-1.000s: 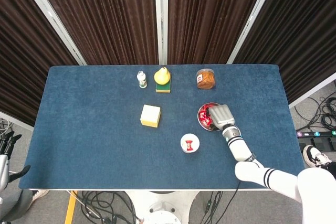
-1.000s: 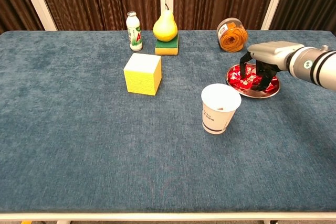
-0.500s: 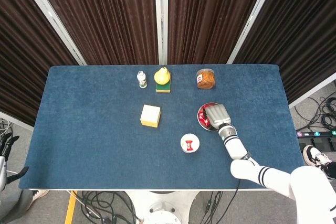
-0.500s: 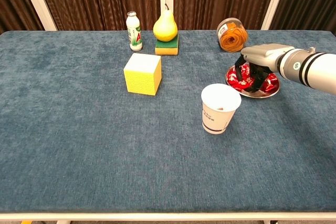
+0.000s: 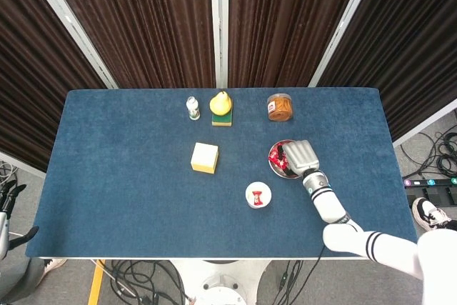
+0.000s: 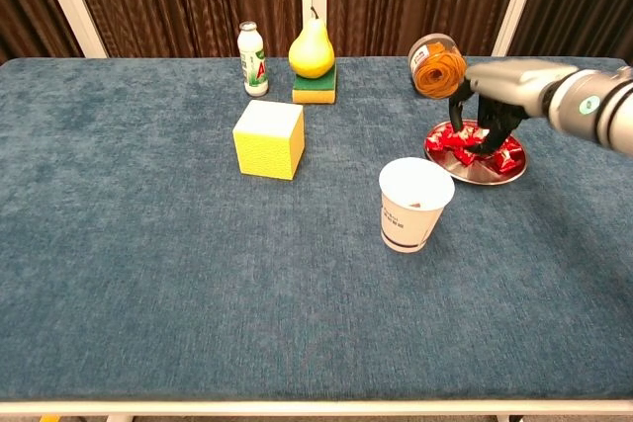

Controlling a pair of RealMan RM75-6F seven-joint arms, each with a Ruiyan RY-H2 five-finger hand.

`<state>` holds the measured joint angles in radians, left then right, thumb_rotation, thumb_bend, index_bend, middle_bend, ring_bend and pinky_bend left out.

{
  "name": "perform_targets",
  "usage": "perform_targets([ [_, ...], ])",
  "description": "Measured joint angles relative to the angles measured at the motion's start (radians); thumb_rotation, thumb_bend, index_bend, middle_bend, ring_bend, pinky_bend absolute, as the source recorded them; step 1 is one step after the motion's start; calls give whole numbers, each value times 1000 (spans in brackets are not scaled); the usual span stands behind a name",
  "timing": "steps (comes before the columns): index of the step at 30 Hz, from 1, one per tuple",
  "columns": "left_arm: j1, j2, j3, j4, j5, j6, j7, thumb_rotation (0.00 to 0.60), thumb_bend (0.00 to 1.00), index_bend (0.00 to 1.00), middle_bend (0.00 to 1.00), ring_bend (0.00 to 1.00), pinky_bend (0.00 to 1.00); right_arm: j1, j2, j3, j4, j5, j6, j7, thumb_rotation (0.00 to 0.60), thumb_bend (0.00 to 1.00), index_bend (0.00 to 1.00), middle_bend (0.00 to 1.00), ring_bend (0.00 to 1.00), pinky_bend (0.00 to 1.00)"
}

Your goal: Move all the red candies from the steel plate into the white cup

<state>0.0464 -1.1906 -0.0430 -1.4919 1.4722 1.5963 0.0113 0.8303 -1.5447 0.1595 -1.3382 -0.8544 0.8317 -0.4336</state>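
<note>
Lifted since last frame: my right hand (image 6: pixel 492 106) now hangs above the steel plate (image 6: pixel 477 174), fingers curled down; can't tell if it's pinching a candy. Red candies (image 6: pixel 457 139) lie below it, white cup (image 6: pixel 414 204) nearer me, to its left. Head view: right hand (image 5: pixel 300 155) covers plate (image 5: pixel 275 165); cup (image 5: pixel 258 195) holds one candy.

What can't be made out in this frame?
- Whether the right hand holds a candy: its dark fingers hide the grip in the chest view; its back covers it in the head view.
- Candy count on the plate: hand overlaps them.
</note>
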Motion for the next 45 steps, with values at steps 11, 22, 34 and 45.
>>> perform_targets([
  [11, 0, 2, -1, -15, 4, 4, 14, 600, 4, 220, 212, 209, 205, -76, 228, -34, -412, -363, 73, 168, 600, 386, 662, 1000, 1000, 1000],
  [22, 7, -4, 2, -6, -5, 2, 6, 600, 4, 220, 212, 209, 204, -56, 153, -71, -365, -334, 45, 65, 600, 373, 512, 1000, 1000, 1000],
  [34, 5, -10, -1, 4, -6, 0, 2, 600, 4, 220, 212, 209, 204, -72, 169, -66, -368, -334, 80, 92, 600, 162, 277, 1000, 1000, 1000],
  [45, -5, -17, -4, 5, -2, -9, 6, 600, 4, 220, 212, 210, 204, -68, 170, -13, -170, -161, 61, 99, 600, 162, 390, 1000, 1000, 1000],
])
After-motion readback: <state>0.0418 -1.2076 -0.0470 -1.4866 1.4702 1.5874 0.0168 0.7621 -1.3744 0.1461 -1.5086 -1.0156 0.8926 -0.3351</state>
